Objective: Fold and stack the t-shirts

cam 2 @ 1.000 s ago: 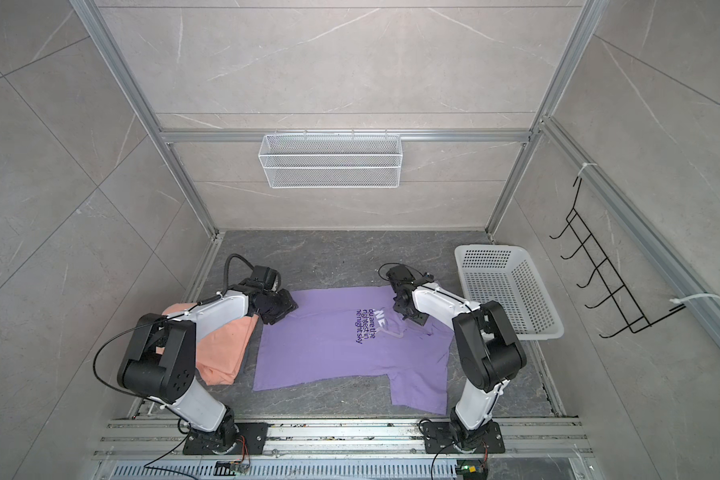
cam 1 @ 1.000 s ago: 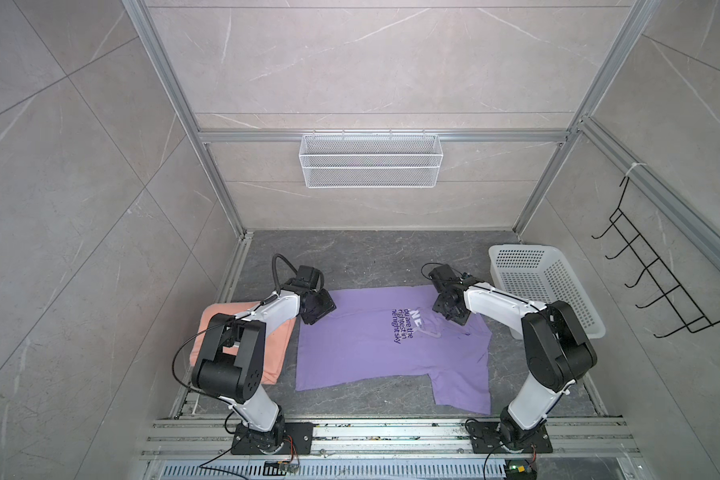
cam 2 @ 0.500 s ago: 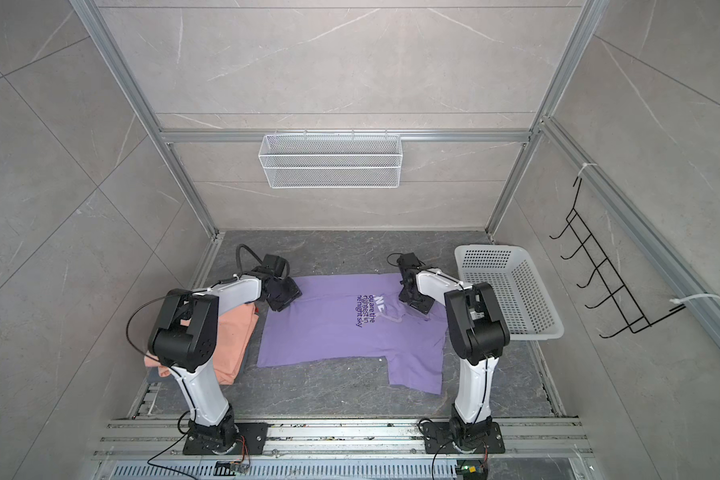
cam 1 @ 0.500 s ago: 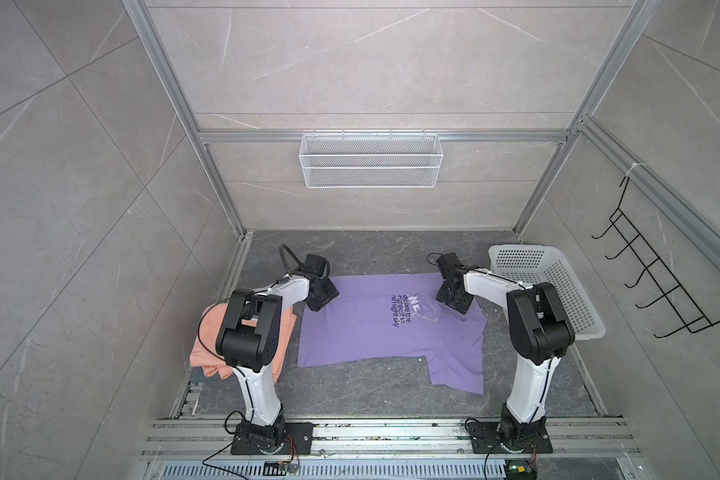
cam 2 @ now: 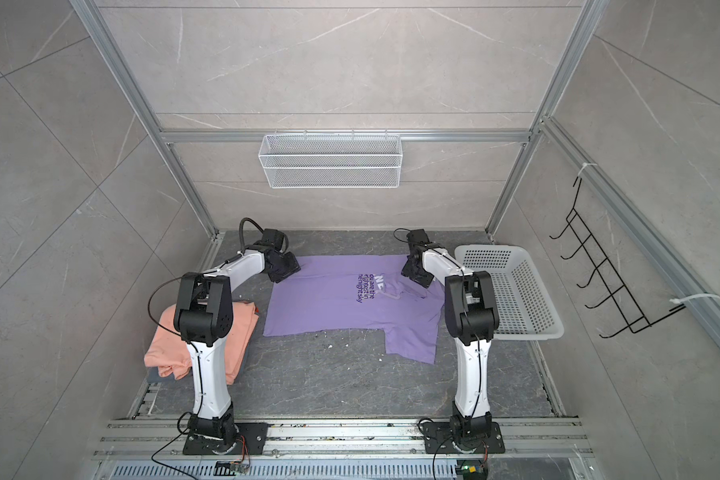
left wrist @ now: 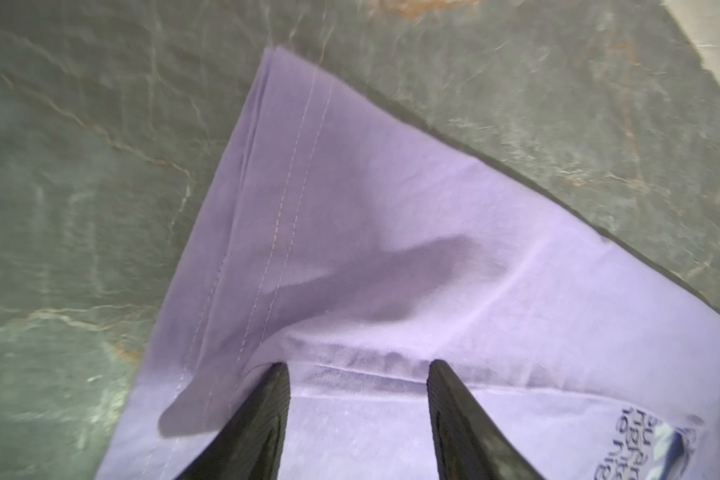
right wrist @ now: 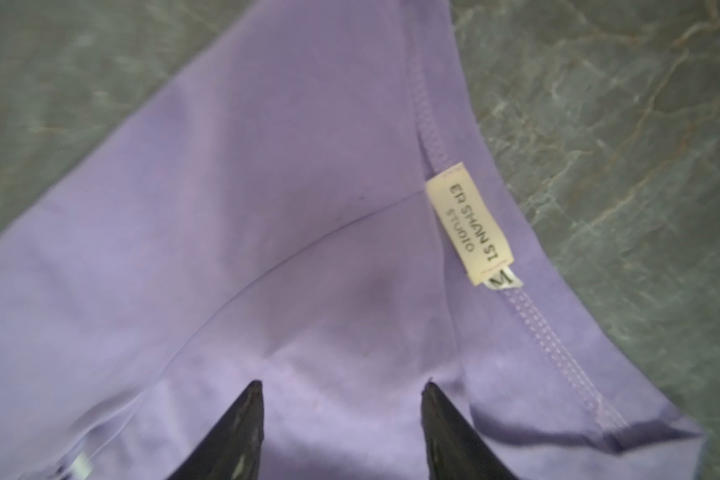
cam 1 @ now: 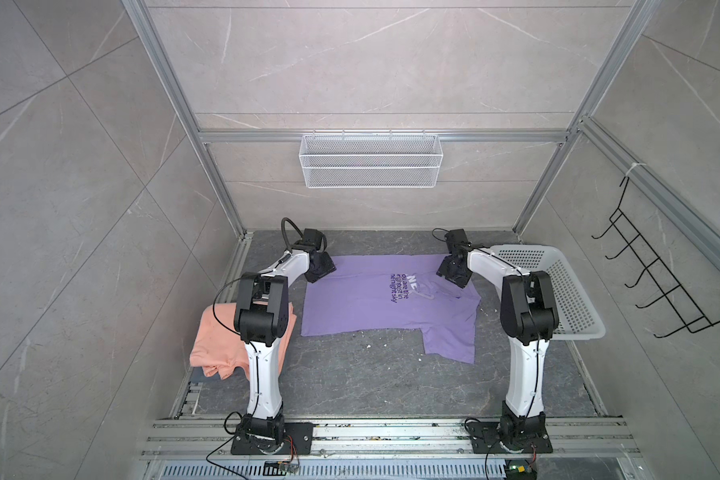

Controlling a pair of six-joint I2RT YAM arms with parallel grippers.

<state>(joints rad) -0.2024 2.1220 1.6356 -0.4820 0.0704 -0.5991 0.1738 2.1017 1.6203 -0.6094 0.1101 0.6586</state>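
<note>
Left claw (left wrist: 358, 365) stands half spread, tips on the purple shirt (cam 1: 362, 316) at its ten o'clock corner; my right claw (right wrist: 341, 384) likewise at two o'clock. The peach shirt (cam 1: 215, 332) lies at its eight o'clock.

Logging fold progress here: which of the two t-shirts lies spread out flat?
The lavender t-shirt with dark chest lettering, spread flat in the middle. The salmon-peach t-shirt lies bunched on the left in both top views.

Lavender t-shirt (cam 1: 371, 303) spread flat on grey surface (cam 1: 371, 374). Left gripper (cam 1: 319, 270) and right gripper (cam 1: 454, 274) sit at its far corners. Salmon t-shirt (cam 1: 213, 332) lies to its left, white basket (cam 1: 570, 291) to its right.
</note>
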